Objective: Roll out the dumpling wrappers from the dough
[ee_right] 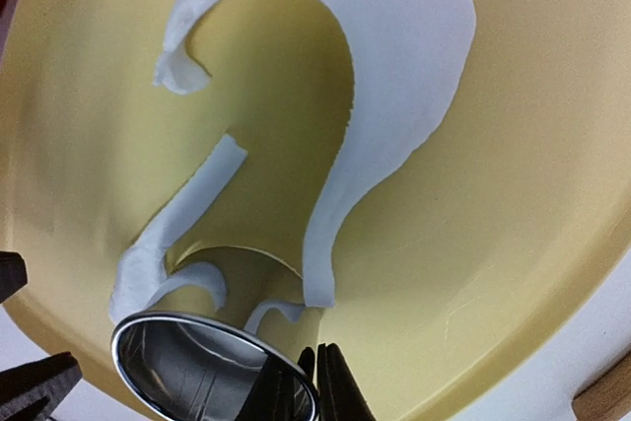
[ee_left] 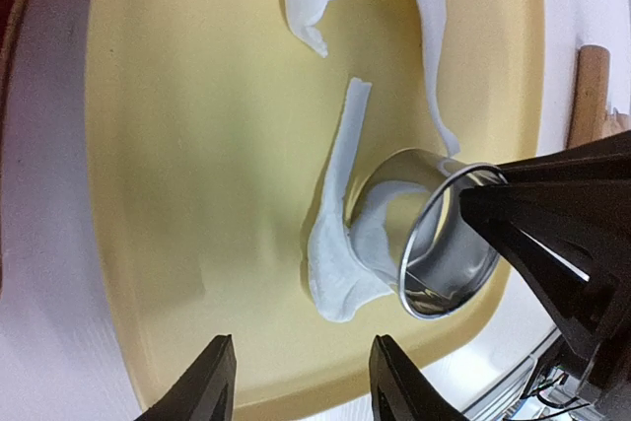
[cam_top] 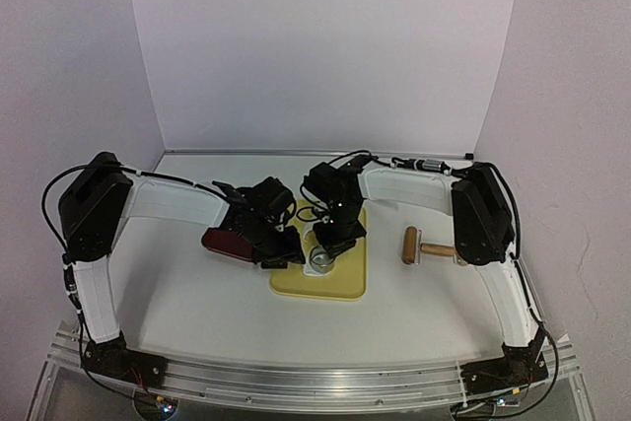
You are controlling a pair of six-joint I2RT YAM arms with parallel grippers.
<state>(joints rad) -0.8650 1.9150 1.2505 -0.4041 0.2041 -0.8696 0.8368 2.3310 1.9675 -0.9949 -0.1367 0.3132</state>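
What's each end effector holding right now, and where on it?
The right end effector pinches the ring cutter by its rim; the left end effector is open, holding nothing.

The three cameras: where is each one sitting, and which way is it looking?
Top external: above and behind the arm bases, looking down across the table; both whole arms show.
Left wrist: on the left arm, looking down at the yellow board; the open left end effector shows at the bottom edge.
Right wrist: on the right arm, close over the dough; the right end effector pinches the ring cutter.
Shared: both wrist views show board, dough and cutter.
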